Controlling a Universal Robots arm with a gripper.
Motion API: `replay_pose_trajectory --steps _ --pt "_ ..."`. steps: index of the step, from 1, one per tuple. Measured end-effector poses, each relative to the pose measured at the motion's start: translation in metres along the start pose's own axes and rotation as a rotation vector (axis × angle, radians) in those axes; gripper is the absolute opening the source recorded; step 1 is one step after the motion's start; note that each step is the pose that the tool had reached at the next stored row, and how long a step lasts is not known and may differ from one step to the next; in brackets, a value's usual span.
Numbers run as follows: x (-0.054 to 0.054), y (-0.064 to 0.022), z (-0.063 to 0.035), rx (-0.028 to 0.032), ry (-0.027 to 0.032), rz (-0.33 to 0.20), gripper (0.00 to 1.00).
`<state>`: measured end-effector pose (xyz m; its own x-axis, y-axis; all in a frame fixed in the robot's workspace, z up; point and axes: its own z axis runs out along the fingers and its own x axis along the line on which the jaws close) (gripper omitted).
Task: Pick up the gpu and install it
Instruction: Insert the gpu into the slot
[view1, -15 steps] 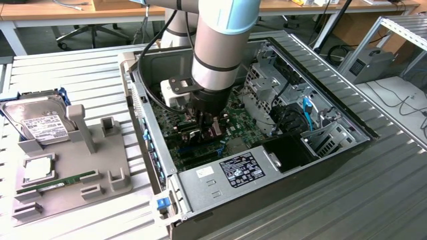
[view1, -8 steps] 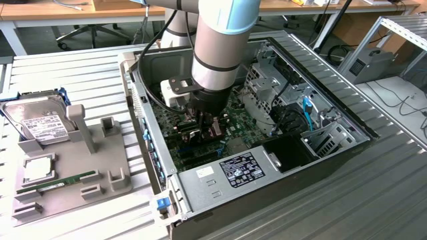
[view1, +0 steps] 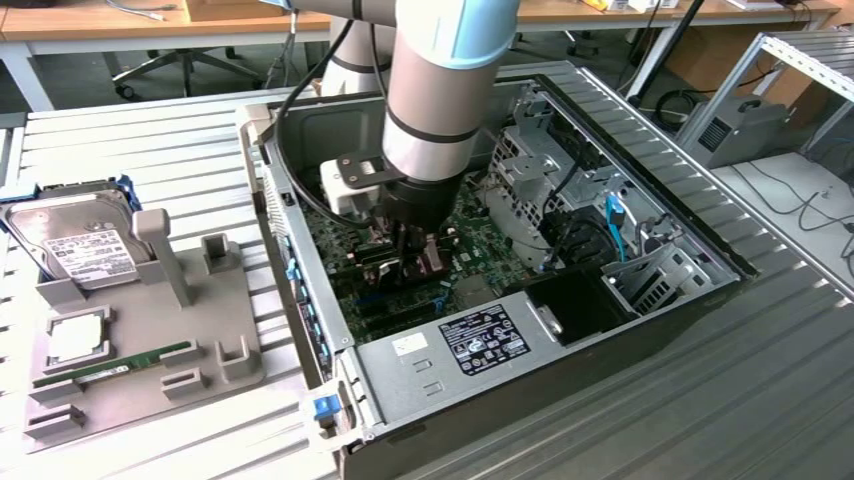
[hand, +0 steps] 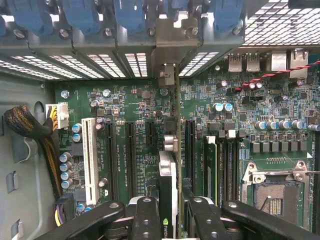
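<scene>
My gripper (view1: 407, 250) is down inside the open computer case (view1: 400, 385), just above the green motherboard (view1: 474, 240). It is shut on the gpu (hand: 170, 172), which appears edge-on in the wrist view as a thin dark card standing upright between the two black fingers (hand: 146, 215). The card's pale metal bracket (hand: 167, 75) reaches the case's rear slot openings. The gpu's lower edge runs along a black expansion slot (hand: 189, 150) on the motherboard; whether it is seated in the slot I cannot tell.
A grey fixture (view1: 147, 400) at the exterior view's left carries a silver hard drive (view1: 80, 245), a processor (view1: 78, 335) and a green RAM stick (view1: 114, 368). Inside the case are a white slot (hand: 90, 155), a braided cable bundle (hand: 30, 130), the CPU socket (hand: 272, 192) and drive cages (view1: 561, 170).
</scene>
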<state>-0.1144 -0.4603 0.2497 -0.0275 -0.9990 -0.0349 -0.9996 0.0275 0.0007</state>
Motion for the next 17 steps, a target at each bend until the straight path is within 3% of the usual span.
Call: replay_pose_trajectory --steps 17 --pt "0.0002 0.0014 0.0007 0.0030 0.0003 0.000 0.27"
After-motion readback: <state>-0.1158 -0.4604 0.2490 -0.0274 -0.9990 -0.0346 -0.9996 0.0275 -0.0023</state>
